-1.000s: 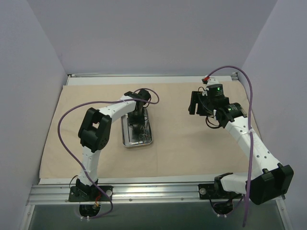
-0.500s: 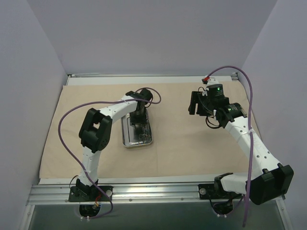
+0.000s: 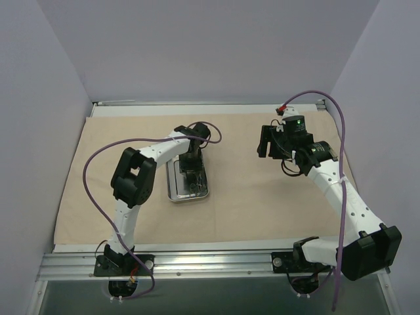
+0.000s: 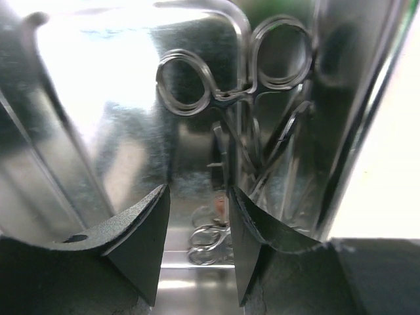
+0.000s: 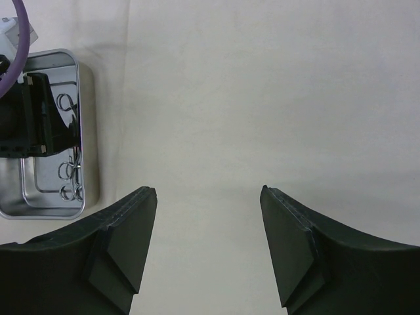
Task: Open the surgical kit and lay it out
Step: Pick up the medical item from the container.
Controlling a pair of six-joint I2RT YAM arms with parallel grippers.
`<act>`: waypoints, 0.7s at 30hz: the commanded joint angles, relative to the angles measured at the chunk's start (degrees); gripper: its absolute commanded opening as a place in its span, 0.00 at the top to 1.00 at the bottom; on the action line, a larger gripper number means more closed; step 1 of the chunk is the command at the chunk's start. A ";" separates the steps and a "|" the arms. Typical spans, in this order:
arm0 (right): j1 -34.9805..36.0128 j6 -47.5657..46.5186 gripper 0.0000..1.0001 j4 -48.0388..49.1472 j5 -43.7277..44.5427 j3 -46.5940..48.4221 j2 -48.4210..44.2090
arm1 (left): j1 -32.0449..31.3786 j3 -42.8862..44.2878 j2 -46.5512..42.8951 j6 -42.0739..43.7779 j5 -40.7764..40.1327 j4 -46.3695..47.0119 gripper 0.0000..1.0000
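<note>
The steel tray (image 3: 174,195) sits on the left half of the beige cloth wrap (image 3: 262,197), which lies spread flat across the table. Seen from above, the tray's long axis runs from the near edge toward the far wall, leaning slightly off square. The ring-handled instruments (image 3: 195,187) lie inside it, bunched along its right-hand side and lined up with that same long axis. The left wrist view shows one pair of ring handles (image 4: 226,98) at the end of the tray away from the camera. More rings lie low in that view, in the gap between the fingers; which way each tip points cannot be told.

The left gripper (image 3: 191,169) hangs over the far part of the tray, pointing down into it. Close up, the left gripper (image 4: 197,243) has its fingers (image 4: 141,249) partly apart, with nothing visibly clamped between them.

The right gripper (image 3: 268,141) is well apart from the tray, above bare cloth (image 5: 230,98) on the right side. The right gripper (image 5: 207,243) is spread wide and empty, and the tray (image 5: 42,184) shows at the upper left of its view.
</note>
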 commanded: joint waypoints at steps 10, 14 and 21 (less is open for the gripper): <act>-0.07 -0.26 0.34 0.49 -0.47 -1.22 -0.78 | -0.74 0.72 4.59 -0.61 -2.01 -3.54 0.64; 0.19 -0.44 0.34 0.67 -0.38 -0.69 -0.17 | -0.66 -0.42 5.03 0.35 -2.01 -2.75 0.86; 0.63 -1.49 0.34 1.02 -1.35 0.19 1.15 | 0.83 1.07 1.00 2.55 -3.07 -3.35 0.98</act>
